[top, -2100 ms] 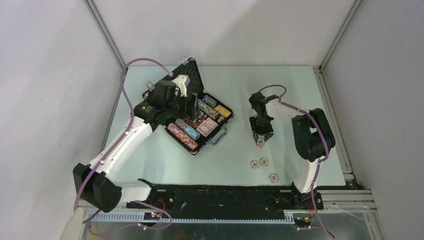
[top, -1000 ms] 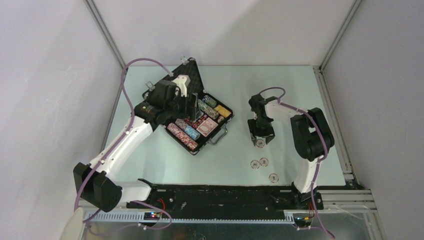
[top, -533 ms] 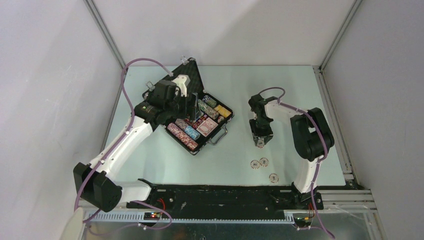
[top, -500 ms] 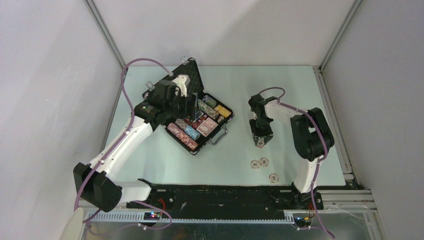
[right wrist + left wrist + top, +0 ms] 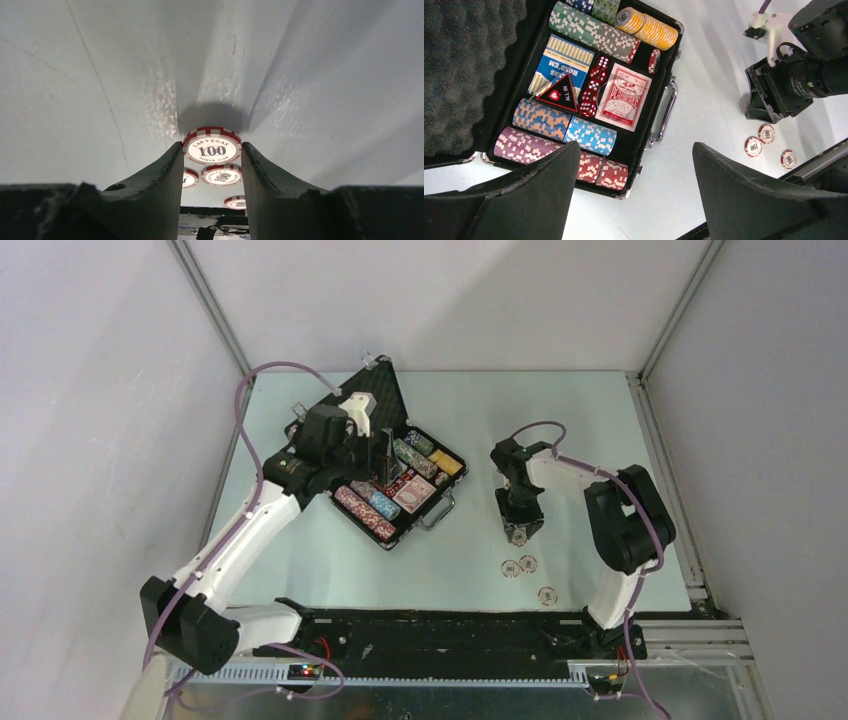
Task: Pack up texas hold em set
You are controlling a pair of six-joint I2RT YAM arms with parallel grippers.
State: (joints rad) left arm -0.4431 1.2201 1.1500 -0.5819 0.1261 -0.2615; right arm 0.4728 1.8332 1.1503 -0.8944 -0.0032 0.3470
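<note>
The black case (image 5: 423, 524) lies open at the left, foam lid (image 5: 384, 392) raised. It holds rows of multicoloured chips (image 5: 590, 135), two card decks (image 5: 623, 97) and red dice (image 5: 593, 86). My left gripper (image 5: 386, 454) hangs open and empty above the case, also in the left wrist view (image 5: 635, 147). My right gripper (image 5: 519, 530) is shut on a red-and-white "100" chip (image 5: 212, 147), gripped by its edges just above the table. Three more "100" chips (image 5: 528, 562) lie on the table in front of it.
The case's silver handle (image 5: 664, 117) faces the right arm (image 5: 794, 80). The loose chips (image 5: 766, 133) lie near the black front rail (image 5: 450, 625). Metal frame posts and grey walls border the table on the left, back and right.
My right gripper's jaws opened wide around the chip, then closed on it, and the wrist shifted slightly toward the front rail. My left arm shifted a little; its gripper stays over the case.
</note>
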